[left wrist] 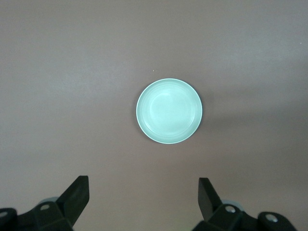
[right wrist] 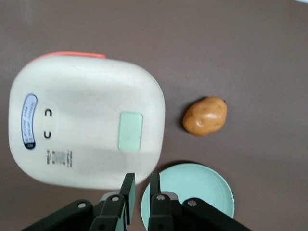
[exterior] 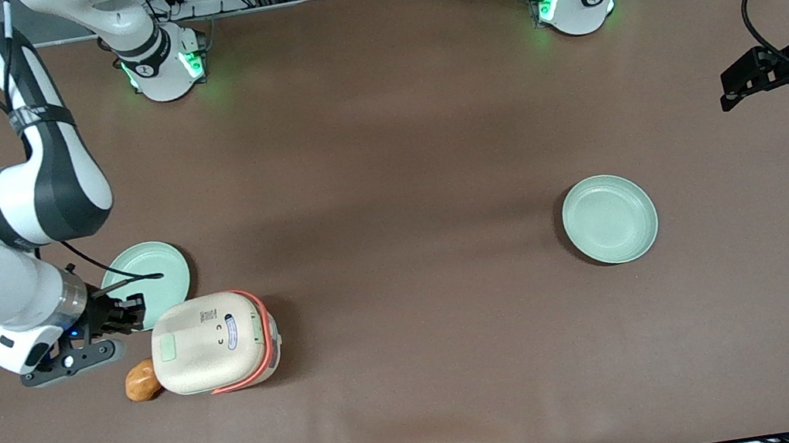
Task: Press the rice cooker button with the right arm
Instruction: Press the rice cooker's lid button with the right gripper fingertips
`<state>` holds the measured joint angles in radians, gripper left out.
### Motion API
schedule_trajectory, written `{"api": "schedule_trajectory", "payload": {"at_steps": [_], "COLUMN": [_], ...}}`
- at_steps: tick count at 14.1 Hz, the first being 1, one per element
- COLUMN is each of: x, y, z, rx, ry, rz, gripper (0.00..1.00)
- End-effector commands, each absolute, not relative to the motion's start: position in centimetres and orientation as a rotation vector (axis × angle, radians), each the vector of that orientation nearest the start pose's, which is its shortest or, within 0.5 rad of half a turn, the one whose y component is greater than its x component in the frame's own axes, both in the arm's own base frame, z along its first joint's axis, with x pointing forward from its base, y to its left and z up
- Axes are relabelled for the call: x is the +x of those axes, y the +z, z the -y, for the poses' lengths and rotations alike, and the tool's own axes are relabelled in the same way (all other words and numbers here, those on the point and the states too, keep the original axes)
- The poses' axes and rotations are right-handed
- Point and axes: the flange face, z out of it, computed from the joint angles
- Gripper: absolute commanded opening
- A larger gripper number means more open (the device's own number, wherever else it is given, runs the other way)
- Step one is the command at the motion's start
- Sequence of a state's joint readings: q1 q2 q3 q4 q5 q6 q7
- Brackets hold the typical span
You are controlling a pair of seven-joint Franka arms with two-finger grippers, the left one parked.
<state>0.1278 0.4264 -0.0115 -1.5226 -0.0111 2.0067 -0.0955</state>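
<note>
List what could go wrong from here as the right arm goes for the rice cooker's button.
1. The gripper hangs off the rice cooker edge, beside the button, not over it; pressing straight down would likely miss.
2. The jaws are nearly closed above the green plate rim; descending could clip it.
3. The potato sits against the cooker; a sideways shove might roll it.

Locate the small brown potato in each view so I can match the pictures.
Front view: the small brown potato lies beside the cream rice cooker, nearer the camera than the claw.
Right wrist view: potato beside the cooker, claw nearly closed.
Left wrist view: not in it.
Shared landmark: the cooker's pale green button.
</note>
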Motion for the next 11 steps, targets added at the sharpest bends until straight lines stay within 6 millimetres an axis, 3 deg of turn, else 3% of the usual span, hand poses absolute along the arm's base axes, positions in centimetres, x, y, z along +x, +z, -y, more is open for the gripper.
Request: {"api": "schedule_trajectory", "payload": {"at_steps": [1,5,11], "x": [69.3,70.5,70.6], "y": [40.9,39.3,38.1], "z": [-8.8,-9.1,-9.5], "rx": [-3.141,-3.135,-3.134], "ry": [-0.146,-0.253,-0.234], "rz": [0.344,0.360,0.360], "gripper": [0.05,0.00,0.00]}}
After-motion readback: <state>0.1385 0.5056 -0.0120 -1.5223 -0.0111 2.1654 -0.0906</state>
